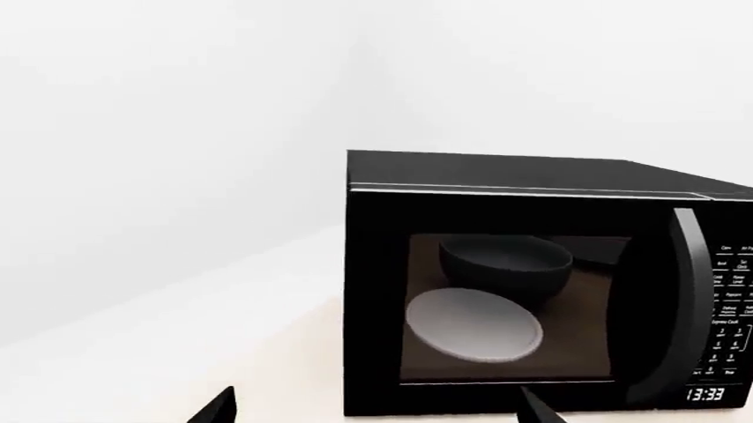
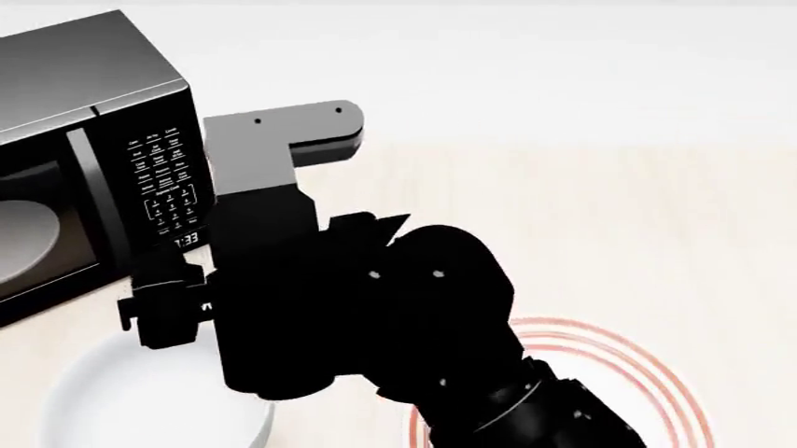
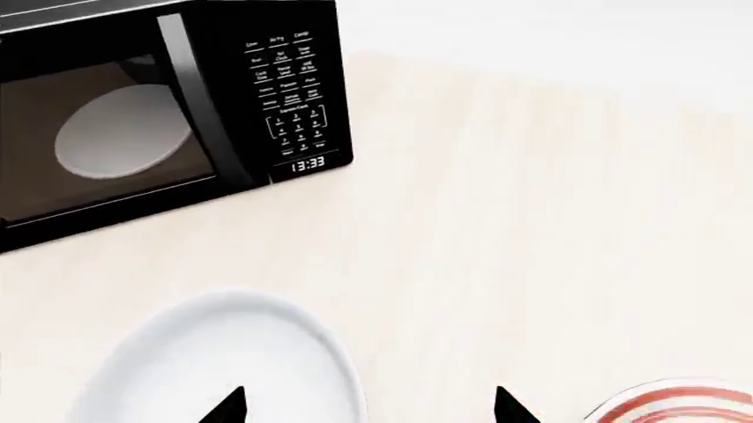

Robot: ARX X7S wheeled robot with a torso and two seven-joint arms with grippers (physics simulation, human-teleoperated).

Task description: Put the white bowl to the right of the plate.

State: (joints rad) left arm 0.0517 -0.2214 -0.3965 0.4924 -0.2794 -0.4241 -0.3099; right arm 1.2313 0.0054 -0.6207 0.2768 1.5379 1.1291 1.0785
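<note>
Between the right gripper point(image 3: 369, 407) fingertips — spread apart, empty — sits the white bowl point(image 3: 224, 366) rim. Best lower squarely over that wall, clamp, then carry it past the plate point(image 3: 682, 404) — judged the reach phase.

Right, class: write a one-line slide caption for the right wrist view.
Open right gripper above the table between the white bowl and the plate, black microwave behind.

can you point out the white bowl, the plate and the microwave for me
white bowl point(image 3: 212, 361): right wrist view, on its glossy inner surface.
plate point(image 2: 648, 373): head view, on the red-ringed rim, right of the arm.
microwave point(image 3: 294, 97): right wrist view, on the keypad panel above the clock.
</note>
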